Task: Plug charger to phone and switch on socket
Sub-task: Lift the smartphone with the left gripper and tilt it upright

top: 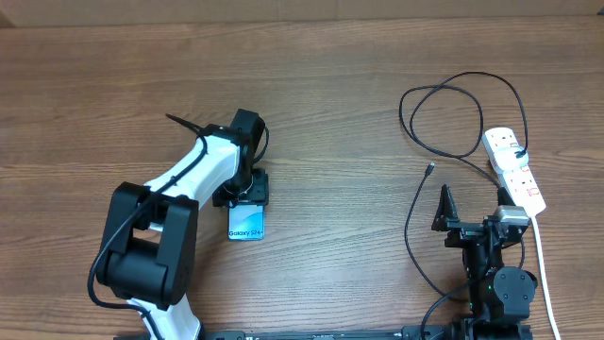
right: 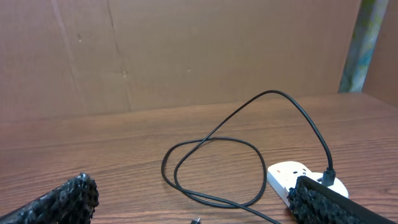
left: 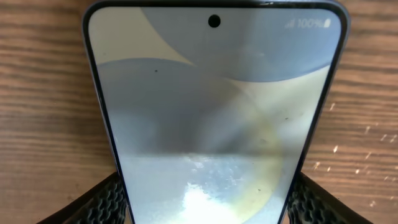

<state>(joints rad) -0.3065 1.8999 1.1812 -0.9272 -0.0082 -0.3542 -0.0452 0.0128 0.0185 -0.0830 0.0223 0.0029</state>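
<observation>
A wooden table (top: 330, 76) is being shared by two arms. Near its right edge, a white power strip (top: 514, 165) is being kept flat, its thick white cord trailing toward the near edge. Left of centre, the phone (top: 245, 227) is being pinched along its two long edges by the left end effector (top: 247, 196), screen facing up. The right end effector (top: 474, 203) is being held spread wide, gripping nothing, just beside the power strip. The black charger cable (right: 273, 93) is being left in loops on the table, one end plugged into the strip. Its small connector (top: 430, 169) is being left free, well apart from the phone.
</observation>
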